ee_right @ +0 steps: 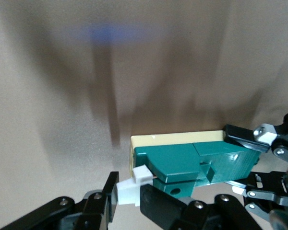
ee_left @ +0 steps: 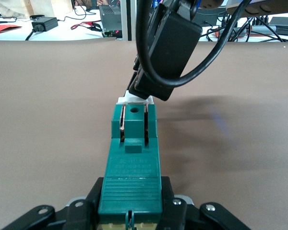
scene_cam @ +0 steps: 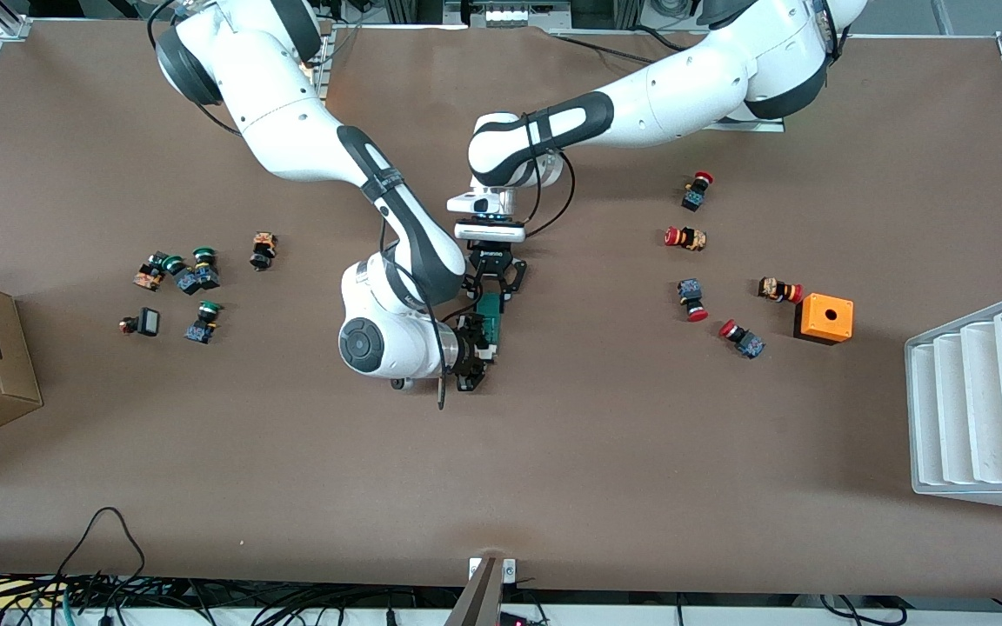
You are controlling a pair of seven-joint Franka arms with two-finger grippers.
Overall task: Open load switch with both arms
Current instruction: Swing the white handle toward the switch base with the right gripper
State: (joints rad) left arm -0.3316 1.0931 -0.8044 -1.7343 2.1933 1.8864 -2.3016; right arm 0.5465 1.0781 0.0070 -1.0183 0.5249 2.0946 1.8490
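Dark-green load switch (ee_left: 130, 167), white tab (ee_right: 134, 184)

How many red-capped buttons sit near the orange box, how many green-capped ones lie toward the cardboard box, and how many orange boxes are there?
Red-capped buttons: 5
Green-capped buttons: 3
Orange box: 1
Total: 9

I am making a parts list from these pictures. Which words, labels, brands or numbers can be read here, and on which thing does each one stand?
No text reads clearly in any view.
Load switch: raised lettering on its green face, too faint to read.
Left gripper: a small white mark on its body, too small to read.
Push buttons and orange box: no legible markings.
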